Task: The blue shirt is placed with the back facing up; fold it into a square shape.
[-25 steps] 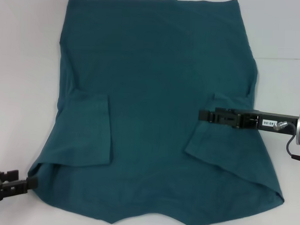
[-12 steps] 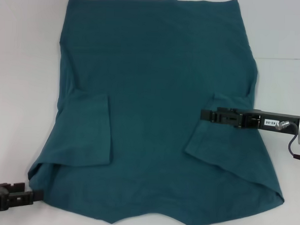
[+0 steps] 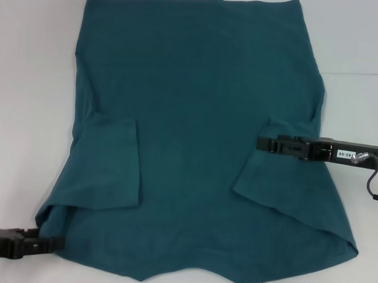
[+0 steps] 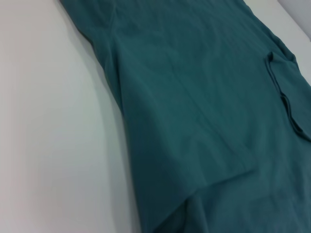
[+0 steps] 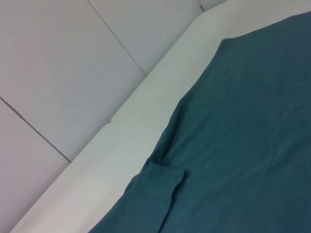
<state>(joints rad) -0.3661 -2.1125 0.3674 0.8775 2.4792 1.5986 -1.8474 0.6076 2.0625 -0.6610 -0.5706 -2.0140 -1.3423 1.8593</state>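
Observation:
The blue shirt (image 3: 196,104) lies flat on the white table (image 3: 29,80), plain side up. Its left sleeve (image 3: 110,163) and right sleeve (image 3: 281,176) are folded inward onto the body. My left gripper (image 3: 56,241) is low at the near left, its tip at the shirt's near left corner. My right gripper (image 3: 262,144) reaches in from the right, above the upper edge of the folded right sleeve. The shirt covers most of the left wrist view (image 4: 204,97) and shows in the right wrist view (image 5: 243,145). No lettering shows on the shirt.
The table's bare white top (image 4: 48,121) runs along the shirt's left side. In the right wrist view the far table edge (image 5: 141,107) meets grey wall panels (image 5: 58,63). A cable (image 3: 370,185) hangs from the right wrist.
My left gripper has dropped lower and slid right to the shirt's near left corner. My right gripper has drawn back slightly to the right. The shirt has not visibly moved.

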